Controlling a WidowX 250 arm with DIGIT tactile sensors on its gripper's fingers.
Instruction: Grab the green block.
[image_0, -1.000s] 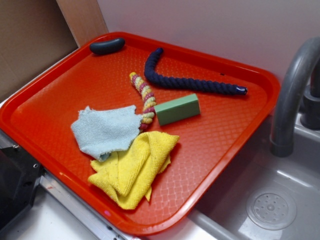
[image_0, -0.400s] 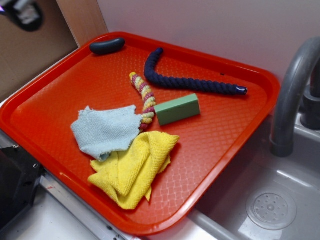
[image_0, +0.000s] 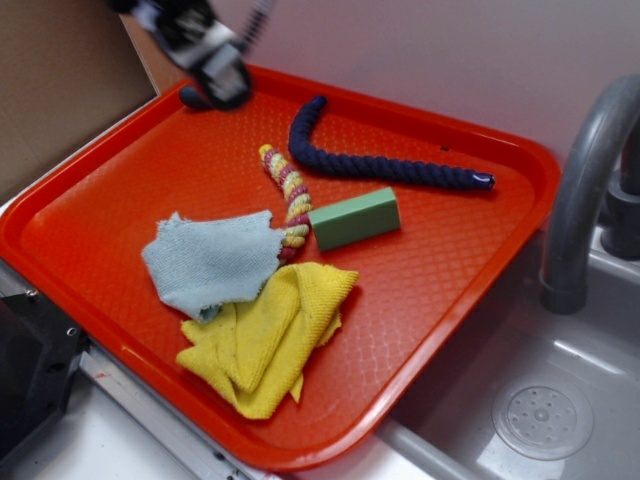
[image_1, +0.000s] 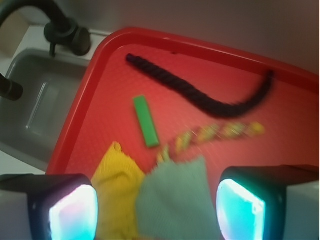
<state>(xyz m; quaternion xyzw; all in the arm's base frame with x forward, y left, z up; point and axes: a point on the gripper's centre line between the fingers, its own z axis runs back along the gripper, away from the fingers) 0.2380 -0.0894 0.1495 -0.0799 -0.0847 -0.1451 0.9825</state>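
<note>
Clearly high and far from the green block (image_0: 354, 218), with gripper (image_1: 155, 207) fingers wide apart. Could snag the striped rope (image_0: 288, 199) or yellow cloth (image_0: 268, 335), both touching or just beside the block.

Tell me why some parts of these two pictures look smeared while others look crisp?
In the exterior view the tray, green block and cloths are sharp, and only the gripper at top left is streaked. In the wrist view the whole scene is soft, the dark rope most smeared, and the two pads glow washed-out cyan.
</note>
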